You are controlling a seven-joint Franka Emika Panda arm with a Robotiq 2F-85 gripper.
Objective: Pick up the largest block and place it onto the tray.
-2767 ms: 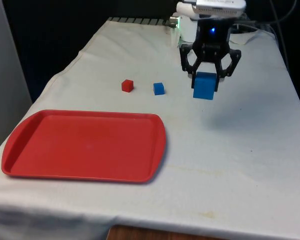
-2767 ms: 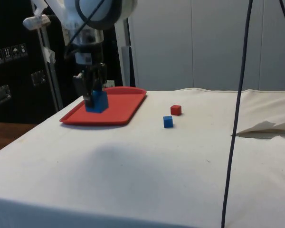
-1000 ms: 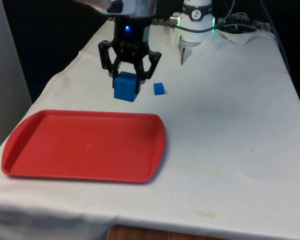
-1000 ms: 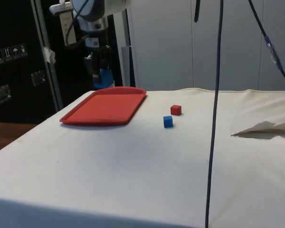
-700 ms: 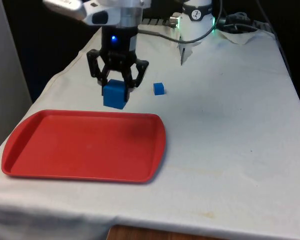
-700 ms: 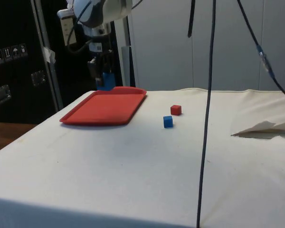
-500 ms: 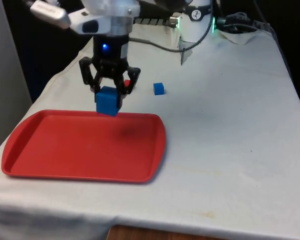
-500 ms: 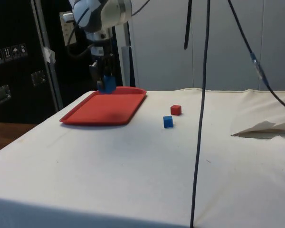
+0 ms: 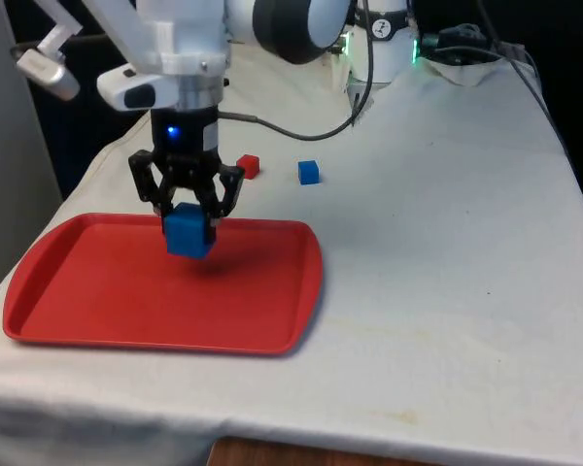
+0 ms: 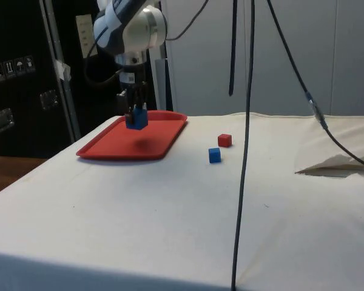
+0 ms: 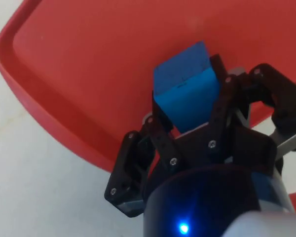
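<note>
- The gripper (image 9: 187, 218) is clamped on the big blue block (image 9: 187, 233), one finger on each side, holding it in the air over the red tray (image 9: 97, 291).
- In the front view the block hangs above the tray's far edge, about midway along it; the side view puts the block (image 10: 136, 117) above the tray (image 10: 115, 145) with a gap beneath it, its shadow on the tray floor.
- The wrist view shows the block (image 11: 185, 91) between the fingers (image 11: 158, 131) with red tray floor (image 11: 89, 59) directly below and the rim curving off to one side, so the drop point lies straight down from the gripper.
- The block is a cube with no long axis to square up; judged from here, the next move calls only for lowering and letting go.
- Half a second earlier the block was right over the tray's far rim; it has since crossed inward and come lower, the arm reaching further over the table.
- The small red block (image 9: 248, 166) and small blue block (image 9: 309, 172) lie where they were on the white cloth beyond the tray's far edge, near each other but apart.
</note>
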